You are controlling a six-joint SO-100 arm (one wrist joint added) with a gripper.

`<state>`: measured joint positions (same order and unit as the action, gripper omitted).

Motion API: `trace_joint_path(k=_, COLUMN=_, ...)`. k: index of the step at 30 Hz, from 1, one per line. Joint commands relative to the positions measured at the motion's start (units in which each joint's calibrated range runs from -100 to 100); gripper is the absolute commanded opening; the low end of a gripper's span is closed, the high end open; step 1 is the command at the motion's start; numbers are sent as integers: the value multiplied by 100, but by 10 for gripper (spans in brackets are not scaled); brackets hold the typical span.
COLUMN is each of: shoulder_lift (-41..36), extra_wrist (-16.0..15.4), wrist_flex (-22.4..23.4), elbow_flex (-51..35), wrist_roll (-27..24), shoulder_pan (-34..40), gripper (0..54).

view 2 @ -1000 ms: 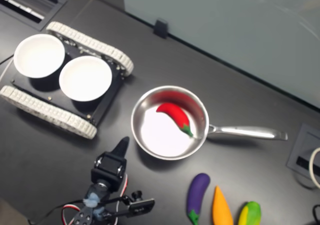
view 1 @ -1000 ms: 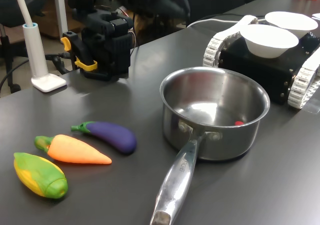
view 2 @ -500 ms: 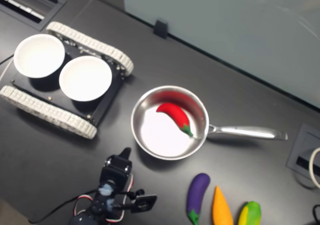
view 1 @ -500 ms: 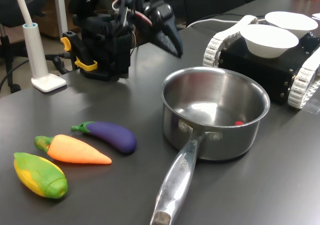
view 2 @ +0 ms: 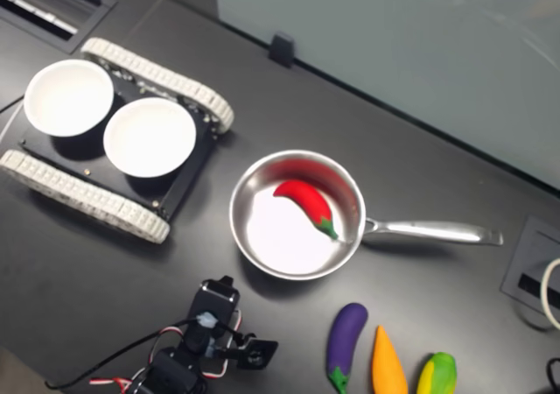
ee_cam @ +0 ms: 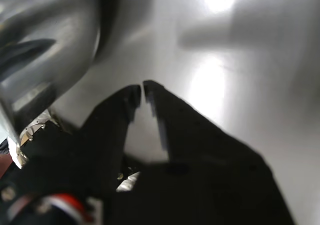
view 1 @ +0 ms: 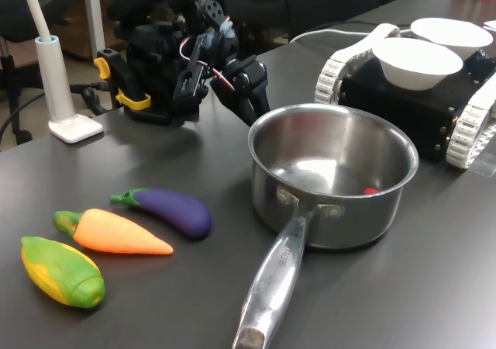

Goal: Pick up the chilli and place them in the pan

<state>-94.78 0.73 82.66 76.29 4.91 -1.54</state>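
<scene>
One chilli (view 2: 305,203) lies inside the pan (view 2: 254,198), curved across the steel floor with its green stem toward the handle side; in the first exterior view only a small red bit of it (view 1: 371,191) peeks over the rim. There is one pan, its single long handle (view 1: 273,281) running toward the lower edge of the first exterior view.

Outside the pan I count three toy vegetables lined up on the dark table (view 1: 155,302): one purple eggplant (view 1: 170,209), one orange carrot (view 1: 116,233) and one yellow-green corn cob (view 1: 62,271). Two white bowls (view 2: 68,96) (view 2: 149,137) sit side by side on one black tracked vehicle (view 2: 96,203) with white treads. One white lamp base (view 1: 71,124) stands at the first exterior view's left.

The one arm's gripper (view 1: 252,105) points down just beside the pan's outer wall, apart from the chilli. In the wrist view the gripper's (ee_cam: 142,88) black fingers (ee_cam: 117,110) nearly meet at the tips with only a thin slit between them, and nothing is held; the pan's shiny wall curves close by.

There is some marking stamped on the handle, too small to read. No other writing can be made out, except "&CHA" on the red box at the first exterior view's top right.
</scene>
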Motion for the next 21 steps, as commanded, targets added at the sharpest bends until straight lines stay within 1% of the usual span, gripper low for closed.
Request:
trace_joint_path(k=1, shoulder_lift=-75, extra_wrist=-6, wrist_flex=-364, elbow_flex=-91, wrist_roll=39, shoulder_pan=-110, gripper=1)
trace_joint_path(k=6, shoulder_lift=-75, extra_wrist=-23, wrist_flex=-356, elbow_flex=-91, wrist_roll=63, shoulder_pan=-190, gripper=1)
trace_joint_path(k=8, shoulder_lift=-75, extra_wrist=-31, wrist_flex=-356, elbow_flex=-91, wrist_roll=-54, shoulder_pan=-419, gripper=1)
trace_joint_path(k=12, shoulder_lift=-75, extra_wrist=-23, wrist_flex=-364, elbow_flex=-91, wrist_roll=-147, shoulder_pan=-511, gripper=1)
trace_joint_path(k=16, shoulder_lift=-75, extra_wrist=-23, wrist_flex=-364, elbow_flex=-91, wrist_roll=34, shoulder_pan=-236, gripper=1)
trace_joint_path(k=21, shoulder_lift=-75, extra_wrist=-23, wrist_flex=-356, elbow_flex=-91, wrist_roll=20, shoulder_pan=-259, gripper=1)
